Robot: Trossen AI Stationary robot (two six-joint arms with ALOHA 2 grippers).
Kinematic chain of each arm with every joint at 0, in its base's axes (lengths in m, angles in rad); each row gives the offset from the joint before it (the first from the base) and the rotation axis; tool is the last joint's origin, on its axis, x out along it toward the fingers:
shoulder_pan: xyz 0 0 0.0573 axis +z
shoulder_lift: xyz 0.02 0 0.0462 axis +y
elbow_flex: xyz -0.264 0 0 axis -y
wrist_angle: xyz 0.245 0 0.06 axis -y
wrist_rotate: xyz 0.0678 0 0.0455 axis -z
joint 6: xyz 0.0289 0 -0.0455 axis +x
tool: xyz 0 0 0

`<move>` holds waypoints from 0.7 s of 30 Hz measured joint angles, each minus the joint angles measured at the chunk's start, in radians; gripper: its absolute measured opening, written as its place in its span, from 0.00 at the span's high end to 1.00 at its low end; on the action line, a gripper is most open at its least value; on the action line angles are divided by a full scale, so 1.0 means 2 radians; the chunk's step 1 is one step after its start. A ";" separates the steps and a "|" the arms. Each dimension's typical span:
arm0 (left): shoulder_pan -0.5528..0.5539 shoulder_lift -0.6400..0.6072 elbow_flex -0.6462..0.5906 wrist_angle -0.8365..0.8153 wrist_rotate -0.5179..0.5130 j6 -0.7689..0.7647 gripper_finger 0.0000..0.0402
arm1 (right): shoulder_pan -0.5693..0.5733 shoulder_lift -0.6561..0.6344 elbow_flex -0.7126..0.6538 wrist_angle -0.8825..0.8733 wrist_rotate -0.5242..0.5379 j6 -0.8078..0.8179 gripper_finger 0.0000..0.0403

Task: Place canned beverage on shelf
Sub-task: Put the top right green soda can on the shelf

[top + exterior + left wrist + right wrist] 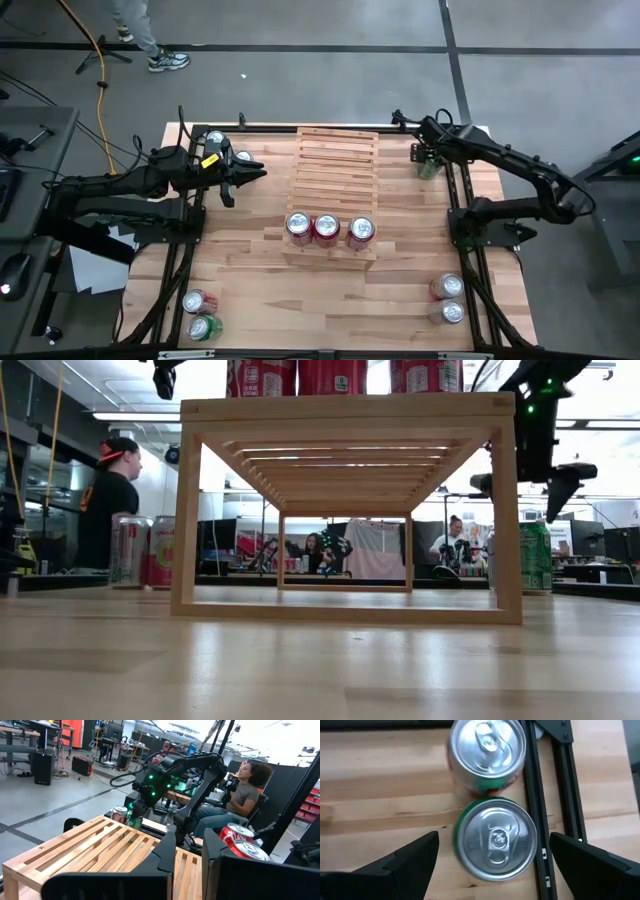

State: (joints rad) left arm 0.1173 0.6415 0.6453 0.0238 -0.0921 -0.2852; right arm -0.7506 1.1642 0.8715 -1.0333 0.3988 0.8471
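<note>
The pale-wood slatted shelf (pixel 335 190) stands mid-table, with three red cans (pixel 326 229) upright on its near tier. At the far right corner a green can (pixel 495 840) stands upright on the tabletop, with a red-and-green can (pixel 487 750) right beside it. My right gripper (pixel 495 865) points steeply down over the green can, open, one finger on each side of it and touching nothing; the low view shows it (pixel 540 475) above that can (pixel 533 555). My left gripper (pixel 255 172) is shut and empty, held level in the air left of the shelf.
Two cans (pixel 228 148) stand at the far left corner, two (pixel 199 312) at the near left and two (pixel 449 299) at the near right. A black frame rail (pixel 545 820) runs close beside the green can. People sit and stand beyond the table.
</note>
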 joint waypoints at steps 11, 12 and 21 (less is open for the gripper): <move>0.000 0.000 0.000 0.000 0.000 0.005 0.99 | -0.038 0.043 -0.026 0.068 -0.010 -0.031 0.10; 0.000 0.000 0.000 0.000 0.000 0.004 0.99 | -0.039 0.048 -0.026 0.071 -0.013 -0.033 0.11; 0.000 0.000 0.000 0.000 0.000 0.004 0.99 | -0.042 0.065 -0.024 0.070 -0.025 -0.060 0.28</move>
State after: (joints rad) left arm 0.1173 0.6415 0.6453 0.0238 -0.0921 -0.2770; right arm -0.8337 1.2952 0.8226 -0.8933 0.3487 0.7264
